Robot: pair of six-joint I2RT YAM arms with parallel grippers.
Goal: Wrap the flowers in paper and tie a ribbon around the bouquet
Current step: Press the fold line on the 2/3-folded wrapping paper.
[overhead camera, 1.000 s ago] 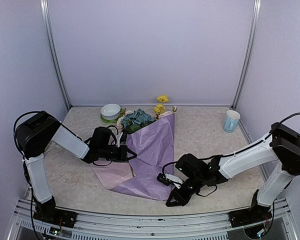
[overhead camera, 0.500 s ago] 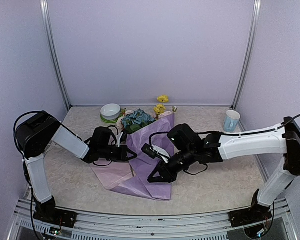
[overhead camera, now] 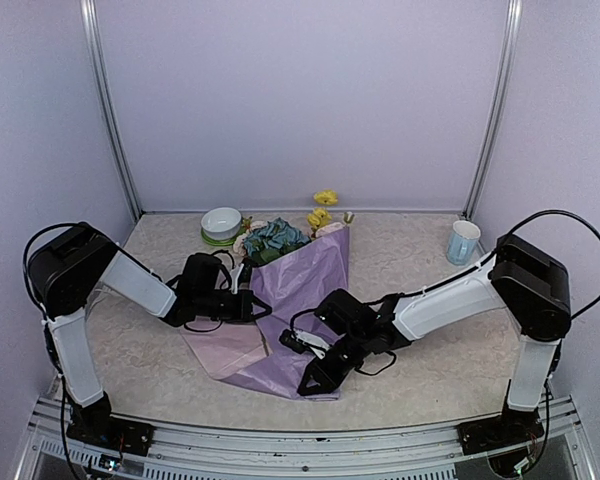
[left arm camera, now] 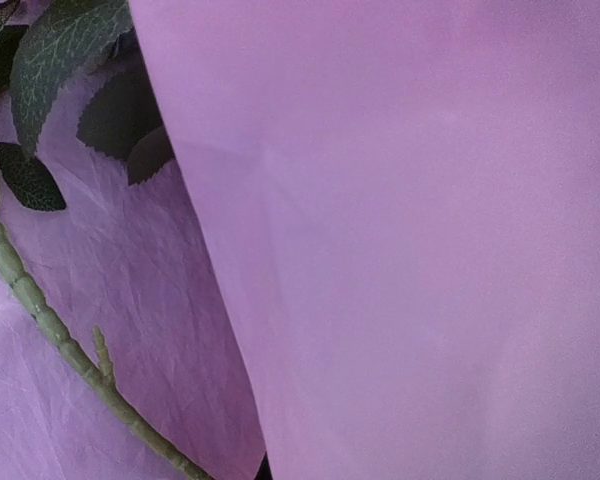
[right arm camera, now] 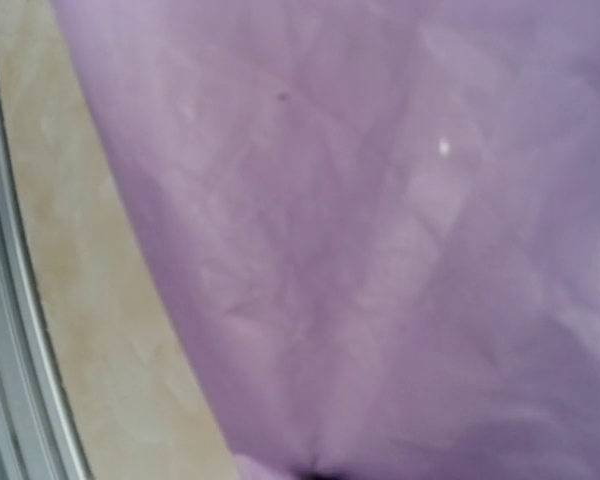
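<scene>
On the surface (overhead camera: pixel 410 250), mid-field, the lilac paper (overhead camera: pixel 300 300) lies as a loose, half-formed cone. The flowers (overhead camera: pixel 275 240) rest on it, with the blue and yellow heads out at the far, wide end. Left wrist view: a bare green stem (left arm camera: pixel 40 310) and dark leaves (left arm camera: pixel 55 50) lie on the under-layer, and a smooth flap of the paper crosses over them. The left end effector (overhead camera: pixel 248 306) is clenched at that flap's left edge, apparently pinching it, though the fingers are hidden. The right end effector (overhead camera: pixel 315 378) sits at the paper's near corner with its jaws almost together, seemingly nipping the sheet, which fills its wrist view. Judgement: wrapping is under way, with one side folded over. The cone is not closed, and no ribbon can be made out, so tying has yet to begin. A white bowl (overhead camera: pixel 221 222) and a pale blue mug (overhead camera: pixel 463 241) stand apart, uninvolved.
</scene>
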